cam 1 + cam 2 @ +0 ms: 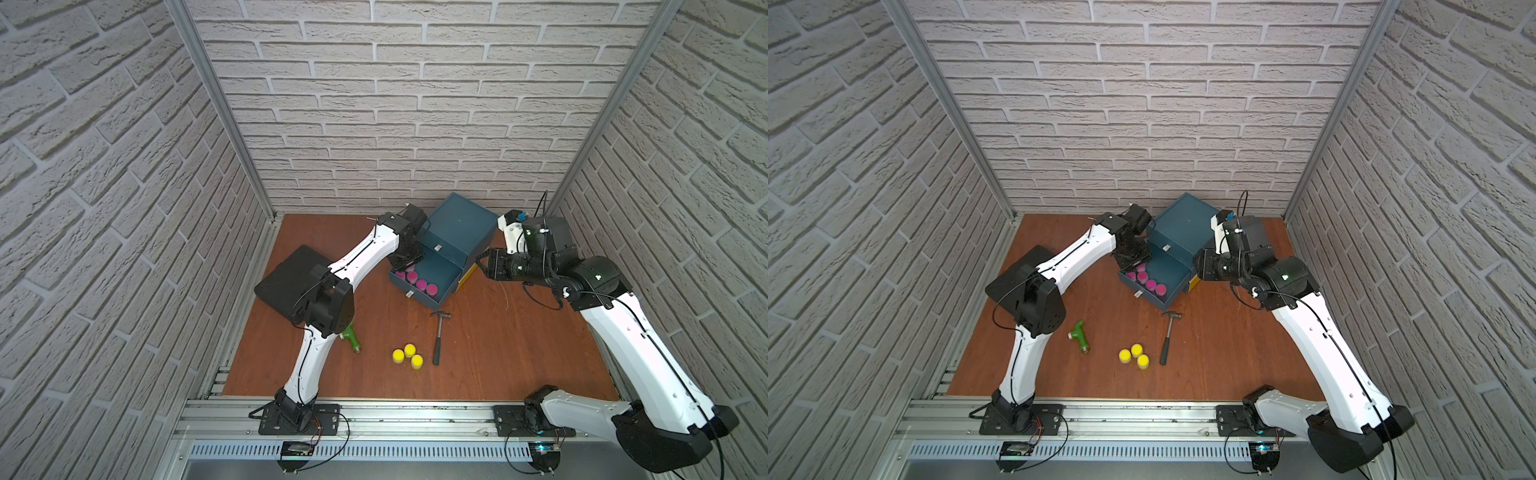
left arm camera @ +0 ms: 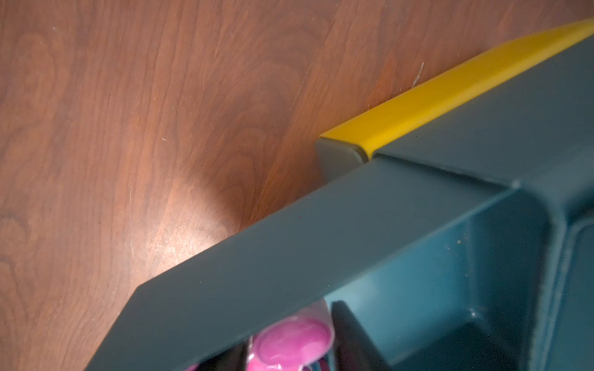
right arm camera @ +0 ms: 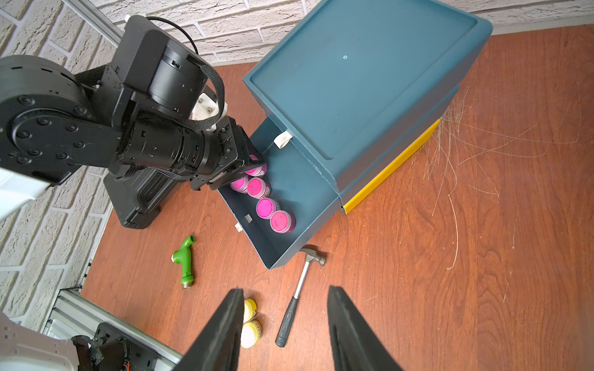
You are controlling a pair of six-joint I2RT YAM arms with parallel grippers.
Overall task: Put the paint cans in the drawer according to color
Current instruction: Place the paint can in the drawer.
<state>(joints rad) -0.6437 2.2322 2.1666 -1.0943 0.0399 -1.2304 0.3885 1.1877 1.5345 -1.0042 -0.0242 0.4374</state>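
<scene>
On the scratched wood tabletop (image 1: 498,353), the open drawer (image 3: 299,192) held the pink paint cans (image 3: 266,208) together, evidently its colour; the left gripper (image 3: 252,162) straddled one, grip uncertain, the right gripper (image 3: 286,289) hung spread, empty, and the yellow cans (image 1: 409,350) waited outside.

In both top views you see the left arm (image 1: 307,361) and right arm (image 1: 648,353) alike: glossy white shells on the long links, matte black joint housings, a thin black cable clipped along each. Upper left in the right wrist view, small screws ring the left arm's black joints; the right gripper (image 3: 286,289) has flat black wedge fingers (image 3: 221,334).
</scene>
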